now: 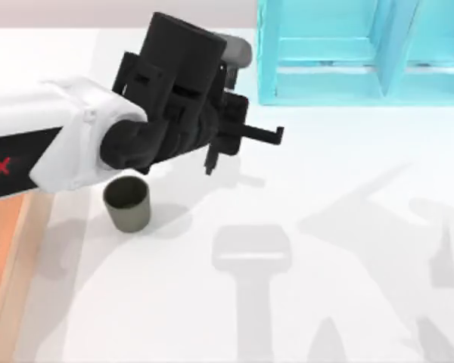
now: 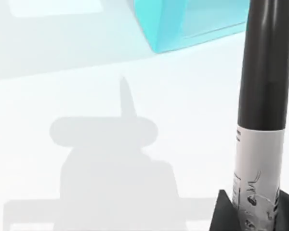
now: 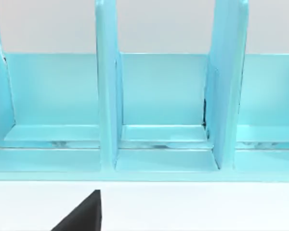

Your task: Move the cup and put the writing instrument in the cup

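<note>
1. Top view: left gripper [image 1: 216, 155] fingers, state can't tell from above, hover over the table [image 1: 348, 189]; cup [image 1: 127, 204] upright at 7 o'clock of them, apart; blue rack [image 1: 363, 49] at 1 o'clock.
2. Left wrist view: fingers [image 2: 221, 211] clenched on marker [image 2: 260, 120], black cap away from them.
3. Right wrist view: right gripper faces the rack; fingers [image 3: 82, 216] can't tell.
</note>
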You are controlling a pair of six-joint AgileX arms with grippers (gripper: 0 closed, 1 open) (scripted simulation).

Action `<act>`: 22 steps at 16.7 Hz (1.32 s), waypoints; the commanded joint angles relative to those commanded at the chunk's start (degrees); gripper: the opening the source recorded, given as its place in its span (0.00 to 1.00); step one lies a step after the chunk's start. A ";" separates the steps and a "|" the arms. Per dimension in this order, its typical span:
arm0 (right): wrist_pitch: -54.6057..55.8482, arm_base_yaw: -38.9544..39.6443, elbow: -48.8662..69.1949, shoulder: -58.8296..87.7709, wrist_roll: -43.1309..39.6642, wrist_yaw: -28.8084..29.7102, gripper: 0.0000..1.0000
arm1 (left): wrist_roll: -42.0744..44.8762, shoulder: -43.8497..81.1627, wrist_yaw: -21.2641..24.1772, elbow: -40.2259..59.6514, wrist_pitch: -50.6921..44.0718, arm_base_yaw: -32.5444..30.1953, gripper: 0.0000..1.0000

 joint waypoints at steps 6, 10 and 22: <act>0.00 0.00 0.00 0.00 0.00 0.00 1.00 | 6.35 -14.38 0.41 -25.31 34.37 5.47 0.00; 0.00 0.00 0.00 0.00 0.00 0.00 1.00 | 10.27 -22.33 0.76 -39.80 53.81 8.21 0.00; 0.00 0.00 0.00 0.00 0.00 0.00 1.00 | 14.22 -30.12 1.34 -54.37 73.27 10.65 0.00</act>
